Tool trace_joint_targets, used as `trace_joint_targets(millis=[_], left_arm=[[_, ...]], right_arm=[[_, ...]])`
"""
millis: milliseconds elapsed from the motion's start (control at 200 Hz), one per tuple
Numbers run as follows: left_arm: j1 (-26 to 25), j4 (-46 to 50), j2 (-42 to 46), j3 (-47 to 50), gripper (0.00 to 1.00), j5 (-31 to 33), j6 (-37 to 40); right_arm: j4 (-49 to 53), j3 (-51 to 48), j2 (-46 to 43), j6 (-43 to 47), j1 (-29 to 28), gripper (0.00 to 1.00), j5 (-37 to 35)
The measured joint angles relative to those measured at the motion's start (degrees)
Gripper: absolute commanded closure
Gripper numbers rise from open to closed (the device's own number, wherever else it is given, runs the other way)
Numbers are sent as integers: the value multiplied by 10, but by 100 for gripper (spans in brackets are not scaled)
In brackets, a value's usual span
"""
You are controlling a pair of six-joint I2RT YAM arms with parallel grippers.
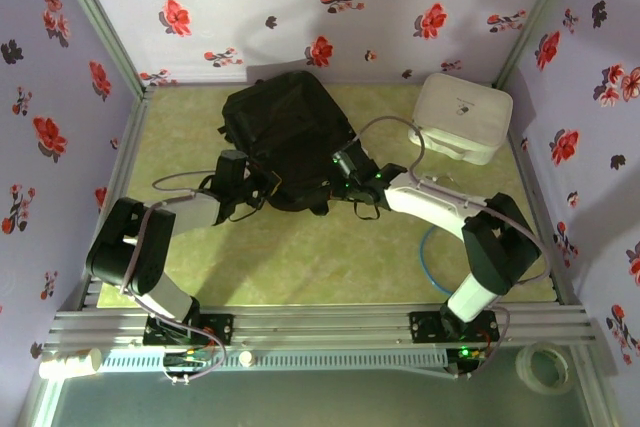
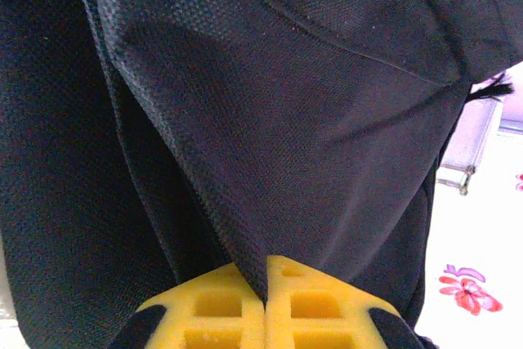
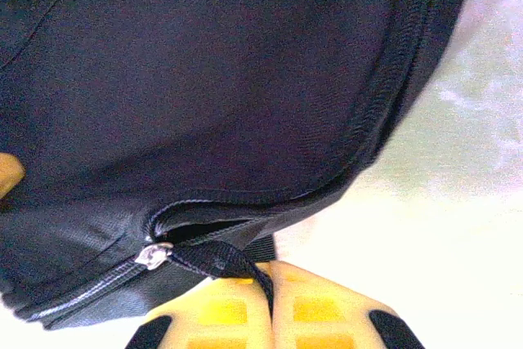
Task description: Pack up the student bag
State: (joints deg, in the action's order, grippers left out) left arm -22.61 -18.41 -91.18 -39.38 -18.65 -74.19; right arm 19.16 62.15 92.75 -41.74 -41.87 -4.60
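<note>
I see the bag (image 1: 290,137) lying on the green bench (image 1: 300,257), toward the far side and a little left of centre, with both arms reaching in to its near edge. A white case (image 1: 462,117) sits in the far right corner, apart from the bag.

The left fingers (image 1: 263,190) are at the bag's near left edge. On the left wrist camera, the left fingers (image 2: 265,304) are pressed together with a fold of black fabric pinched between the yellow pads, and the cloth rises from them in a taut ridge.

The right fingers (image 1: 338,169) are at the bag's near right edge. On the right wrist camera, the right fingers (image 3: 270,304) are clamped on the black pull strap (image 3: 214,261), which runs left to the metal slider (image 3: 154,255). Just right of the slider the zip (image 3: 204,217) gapes in a short dark slit. Left of the slider, the teeth look joined.
</note>
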Motion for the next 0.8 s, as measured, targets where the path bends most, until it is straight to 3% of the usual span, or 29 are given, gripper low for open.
trace_joint_targets(millis=[345,800], left_arm=[[12,31,1,-14,100,-4,33],[32,75,16,-35,100,-32,93]], right_arm=[[20,-1,-7,-4,6,100,-20],[16,-1,-9,7,23,100,9]])
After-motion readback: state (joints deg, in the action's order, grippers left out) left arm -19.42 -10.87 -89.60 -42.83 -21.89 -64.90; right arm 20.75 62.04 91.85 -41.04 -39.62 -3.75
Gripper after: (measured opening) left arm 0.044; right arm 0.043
